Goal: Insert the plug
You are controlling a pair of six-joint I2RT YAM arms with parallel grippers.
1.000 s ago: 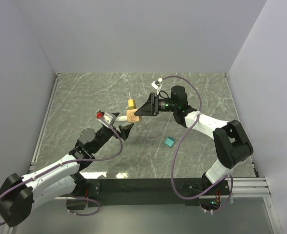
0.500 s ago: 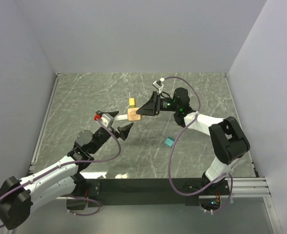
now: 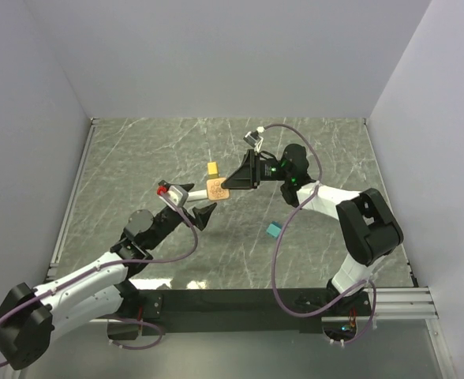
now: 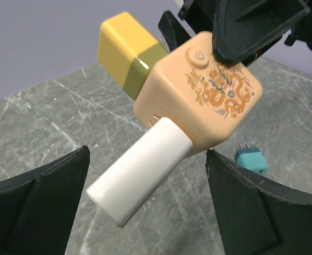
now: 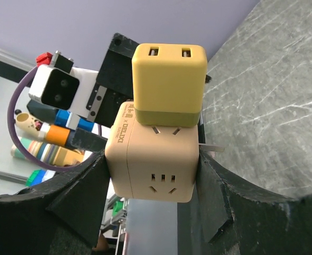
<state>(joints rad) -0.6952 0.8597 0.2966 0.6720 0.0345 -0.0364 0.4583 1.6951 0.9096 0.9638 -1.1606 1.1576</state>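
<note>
R claw (image 5: 153,178) clamped on peach socket cube (image 4: 204,101), pinching its sides. L claw (image 4: 145,191) spread wide. I see white plug (image 4: 140,178) stuck into cube, its free end betw L fingers, touching neither. Yellow adapter (image 4: 127,50) on cube's far face. Teal plug (image 3: 274,230) on table, beyond L claw.

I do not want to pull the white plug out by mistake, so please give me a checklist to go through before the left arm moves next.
1. Right gripper clamped on the cube socket: ok.
2. White plug entered in the cube socket: ok; full depth cannot tell.
3. Left gripper open, fingers apart from the white plug on both sides: ok.
4. Yellow plug fully seated on its face: cannot tell.
5. Teal plug lying on the table, away from both grippers: ok.
</note>
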